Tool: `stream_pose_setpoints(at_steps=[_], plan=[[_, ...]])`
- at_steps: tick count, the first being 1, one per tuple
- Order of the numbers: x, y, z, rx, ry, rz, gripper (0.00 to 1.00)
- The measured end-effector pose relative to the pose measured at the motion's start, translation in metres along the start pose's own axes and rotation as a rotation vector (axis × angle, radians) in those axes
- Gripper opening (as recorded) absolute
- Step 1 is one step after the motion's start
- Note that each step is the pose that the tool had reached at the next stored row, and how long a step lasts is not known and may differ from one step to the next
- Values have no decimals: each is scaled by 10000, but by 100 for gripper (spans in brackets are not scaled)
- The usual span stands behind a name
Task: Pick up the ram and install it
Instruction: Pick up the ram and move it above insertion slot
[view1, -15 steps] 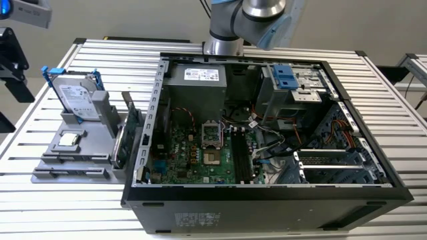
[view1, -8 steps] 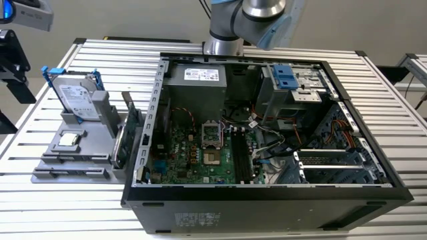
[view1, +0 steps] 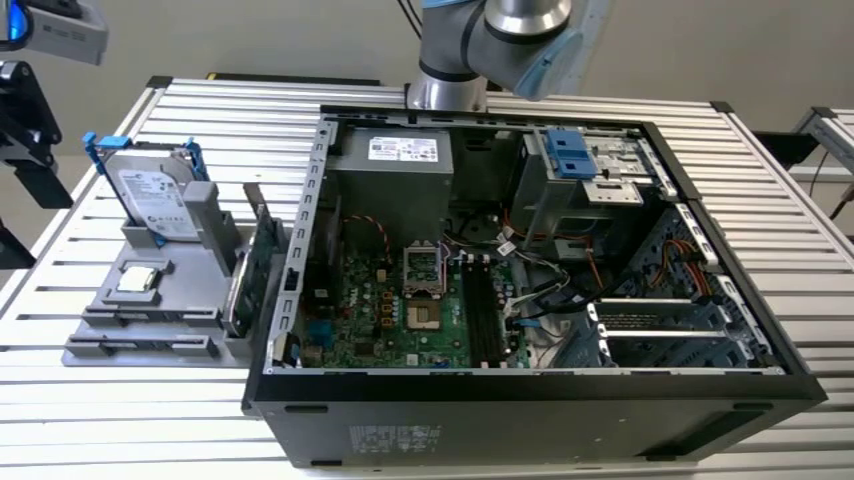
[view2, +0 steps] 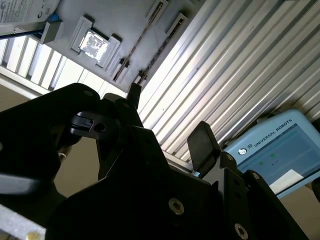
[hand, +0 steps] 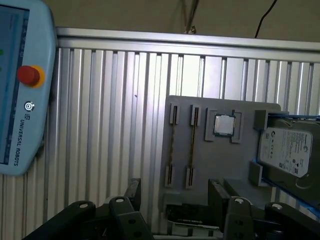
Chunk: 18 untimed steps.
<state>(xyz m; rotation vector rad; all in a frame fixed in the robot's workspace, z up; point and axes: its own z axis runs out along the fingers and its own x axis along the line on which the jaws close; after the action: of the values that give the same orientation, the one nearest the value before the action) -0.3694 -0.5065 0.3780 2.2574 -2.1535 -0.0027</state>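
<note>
The ram (view1: 275, 256) is a thin dark stick with a blue-green face. It stands on edge in a slot of the grey holder (view1: 160, 305), on the side nearest the exterior camera. In the first wrist view the ram (hand: 171, 145) is a narrow edge-on line. My gripper (view1: 32, 170) hangs at the exterior view's left edge, off the holder's side and apart from the ram. In both wrist views the gripper (hand: 175, 192) (view2: 167, 117) is open, with bare table ribs and the holder's rim between its black fingers.
A wider green card (hand: 192, 145) stands in the neighbouring slot. A square chip (hand: 223, 125) and a silver hard drive in a blue frame (hand: 287, 150) share the holder. The open computer case (view1: 534, 300) fills the table's middle. A teach pendant (hand: 20, 90) lies on the ribbed table.
</note>
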Motion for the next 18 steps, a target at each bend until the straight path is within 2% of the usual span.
stream_pose_setpoints(at_steps=[18], plan=[[-8, -2, 124, -10, 2, 0, 100]])
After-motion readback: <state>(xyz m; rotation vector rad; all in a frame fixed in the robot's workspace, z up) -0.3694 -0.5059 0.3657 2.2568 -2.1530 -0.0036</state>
